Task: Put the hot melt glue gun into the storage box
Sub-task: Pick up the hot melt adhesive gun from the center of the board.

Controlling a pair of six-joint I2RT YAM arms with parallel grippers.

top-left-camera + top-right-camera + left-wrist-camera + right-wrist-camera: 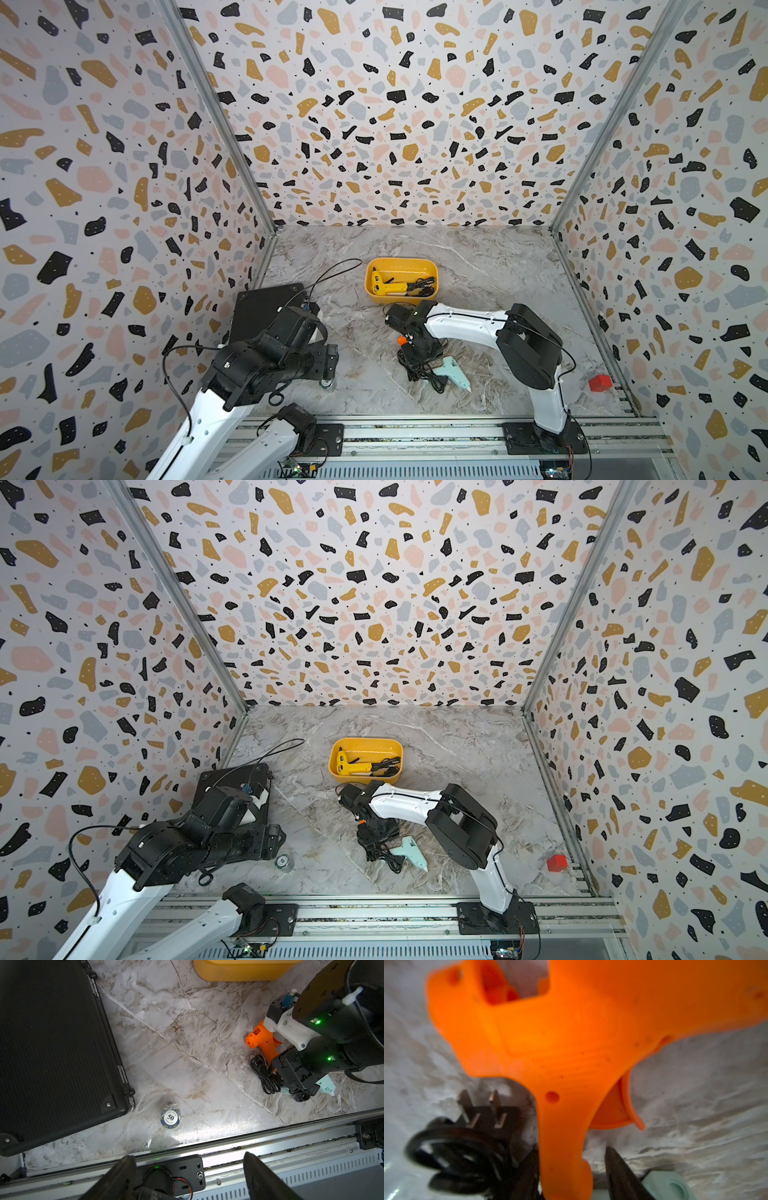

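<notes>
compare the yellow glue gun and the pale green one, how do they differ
Colour: the yellow glue gun is bright yellow, the pale green glue gun is mint.
Place: the yellow glue gun lies inside the storage box; the pale green glue gun lies out on the marble table.
Both lie on their sides, with black cord beside them.

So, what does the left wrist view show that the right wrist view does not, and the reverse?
Only the left wrist view: the black case, the poker chip, a wall of the storage box, the open left claw. Only the right wrist view: the plug's two prongs, and the right claw open around the handle of the orange glue gun. Both: that orange glue gun, the coiled black cable, the mint glue gun, the marble table.
</notes>
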